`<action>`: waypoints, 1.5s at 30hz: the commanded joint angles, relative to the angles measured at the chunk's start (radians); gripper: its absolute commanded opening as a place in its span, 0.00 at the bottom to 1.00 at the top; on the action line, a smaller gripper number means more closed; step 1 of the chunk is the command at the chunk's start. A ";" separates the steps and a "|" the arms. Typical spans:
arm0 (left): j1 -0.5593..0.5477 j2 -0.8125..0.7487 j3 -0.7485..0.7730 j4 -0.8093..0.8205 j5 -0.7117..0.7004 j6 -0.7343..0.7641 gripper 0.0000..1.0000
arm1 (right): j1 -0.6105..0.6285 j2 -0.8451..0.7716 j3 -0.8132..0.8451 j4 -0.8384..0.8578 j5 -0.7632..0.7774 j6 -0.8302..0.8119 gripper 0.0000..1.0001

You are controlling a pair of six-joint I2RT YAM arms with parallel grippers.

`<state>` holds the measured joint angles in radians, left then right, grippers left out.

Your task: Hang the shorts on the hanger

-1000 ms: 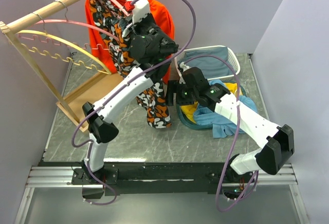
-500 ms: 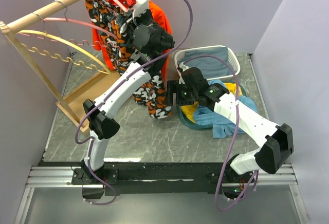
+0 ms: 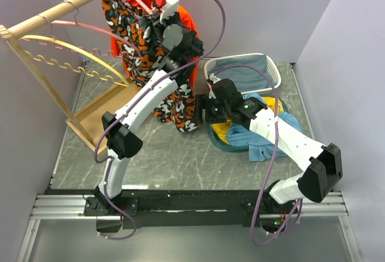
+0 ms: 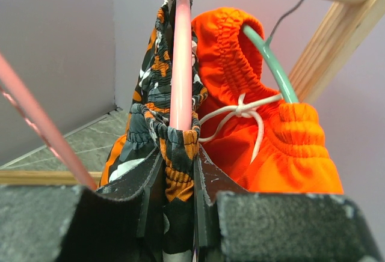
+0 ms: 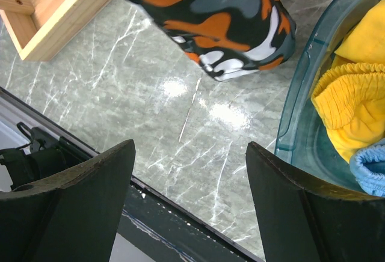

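Observation:
The camouflage shorts (image 3: 141, 51) hang from high by the wooden rail down towards the table. My left gripper (image 3: 157, 11) is up by the rail, shut on the shorts' waistband (image 4: 174, 154). The pink hanger (image 4: 181, 57) runs up through the waistband just above the jaws; its arm shows in the top view (image 3: 84, 27). My right gripper (image 3: 201, 109) is open and empty, low beside the shorts' hanging leg (image 5: 222, 15). Its fingers (image 5: 289, 202) stand wide apart over the table.
Plain orange shorts (image 4: 264, 130) hang on a green hanger (image 4: 271, 57) right beside the camouflage pair. A yellow hanger (image 3: 60, 48) hangs further left on the rail (image 3: 66, 9). The wooden rack base (image 5: 54, 15), a teal basin (image 5: 313, 94) of clothes and a white basket (image 3: 240, 73) are on the table.
My left gripper has moved a little down and across, carrying the shorts with it. The right arm has barely moved.

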<state>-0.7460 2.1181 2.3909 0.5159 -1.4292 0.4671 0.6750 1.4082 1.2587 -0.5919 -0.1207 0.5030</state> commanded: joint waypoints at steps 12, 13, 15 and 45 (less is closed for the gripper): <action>-0.030 -0.061 -0.047 -0.044 0.084 -0.091 0.62 | -0.005 -0.035 0.002 0.035 0.001 -0.004 0.81; -0.038 -0.064 -0.050 -0.039 0.081 -0.087 0.69 | -0.003 -0.041 0.001 0.035 0.003 -0.001 0.81; -0.061 -0.070 -0.055 -0.028 0.082 -0.068 0.82 | -0.003 -0.048 -0.001 0.032 0.007 0.000 0.81; -0.515 -0.443 -0.279 -1.064 0.519 -0.869 0.96 | -0.003 -0.497 -0.364 0.198 0.254 0.177 0.82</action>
<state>-1.2686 1.8557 2.2513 -0.2825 -1.1809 -0.0811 0.6750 0.9852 0.9375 -0.4603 0.0639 0.6361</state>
